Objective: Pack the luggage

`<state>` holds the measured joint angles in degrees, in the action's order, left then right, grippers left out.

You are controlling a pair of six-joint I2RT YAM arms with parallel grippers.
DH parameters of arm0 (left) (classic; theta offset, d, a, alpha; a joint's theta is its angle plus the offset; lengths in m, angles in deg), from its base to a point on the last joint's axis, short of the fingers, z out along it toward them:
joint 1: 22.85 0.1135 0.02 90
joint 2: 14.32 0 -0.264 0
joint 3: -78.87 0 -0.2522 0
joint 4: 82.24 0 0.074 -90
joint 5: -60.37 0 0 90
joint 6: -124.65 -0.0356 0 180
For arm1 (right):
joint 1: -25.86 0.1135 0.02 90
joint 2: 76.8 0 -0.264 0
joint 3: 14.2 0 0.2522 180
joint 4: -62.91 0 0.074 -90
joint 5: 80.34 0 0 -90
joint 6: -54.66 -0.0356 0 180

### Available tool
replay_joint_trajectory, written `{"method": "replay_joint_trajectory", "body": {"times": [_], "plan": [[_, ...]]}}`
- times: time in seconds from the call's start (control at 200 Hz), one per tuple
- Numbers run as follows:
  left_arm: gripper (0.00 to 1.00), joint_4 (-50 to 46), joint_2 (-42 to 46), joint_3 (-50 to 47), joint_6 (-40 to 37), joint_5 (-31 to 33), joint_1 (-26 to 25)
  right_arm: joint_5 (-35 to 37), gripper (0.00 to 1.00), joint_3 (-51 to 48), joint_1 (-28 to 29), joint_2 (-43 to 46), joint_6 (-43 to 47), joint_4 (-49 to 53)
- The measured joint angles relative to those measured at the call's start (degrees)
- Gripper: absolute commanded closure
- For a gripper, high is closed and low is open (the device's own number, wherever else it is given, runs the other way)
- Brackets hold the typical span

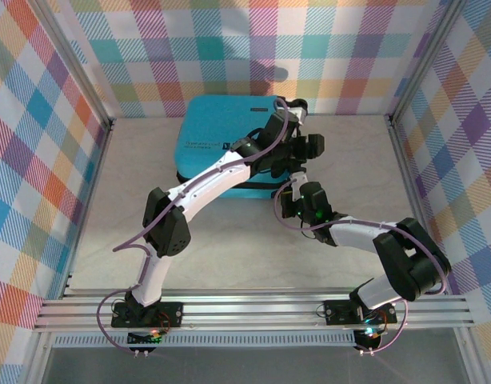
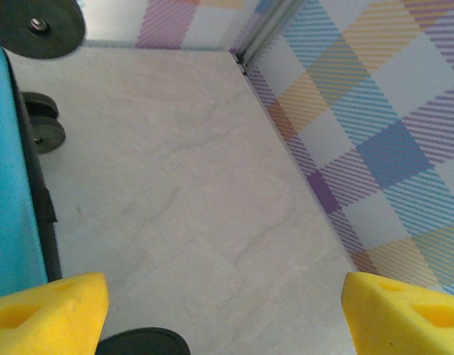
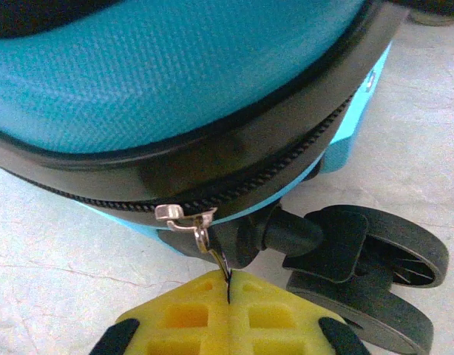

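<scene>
The zipper pull (image 3: 206, 238) is clenched by the right jaws, the left jaws released; tension is best directed along the luggage (image 3: 175, 66) band.

The right end effector (image 3: 228, 290) pinches the zipper pull (image 3: 206, 240) of the luggage (image 3: 175, 66), beside its wheel (image 3: 375, 259).

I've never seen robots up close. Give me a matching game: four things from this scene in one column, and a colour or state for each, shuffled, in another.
1. luggage
2. left gripper
3. right gripper
4. wheel

A. shut on the zipper pull
B. turquoise
C. black
D. open, holding nothing, facing the table

Pairs: 1-B, 2-D, 3-A, 4-C
</scene>
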<state>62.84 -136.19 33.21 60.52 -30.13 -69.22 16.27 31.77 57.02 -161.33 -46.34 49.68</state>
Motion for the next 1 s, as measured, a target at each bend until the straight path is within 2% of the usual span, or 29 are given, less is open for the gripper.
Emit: {"method": "replay_joint_trajectory", "body": {"times": [0.63, 0.805, 0.87, 1.0], "plan": [[0.18, -1.84, 0.0, 0.76, -1.62, 1.25, 0.81, 5.4, 1.0, 0.22, -1.73, 1.88, -0.09, 2.69], [0.18, -2.12, 0.09, 0.76, -2.16, 1.25, 0.81, 3.21, 1.0, -0.26, -2.34, 1.9, 0.31, 1.62], [0.18, -2.62, 0.26, 0.76, -2.62, 1.29, 0.76, 1.51, 0.87, -1.16, -2.34, 2.16, 0.83, 0.02], [0.18, -4.26, 1.05, 0.74, -3.13, 1.77, 0.79, -1.03, 0.72, -3.02, -2.34, 2.99, 1.86, -3.02]]}}
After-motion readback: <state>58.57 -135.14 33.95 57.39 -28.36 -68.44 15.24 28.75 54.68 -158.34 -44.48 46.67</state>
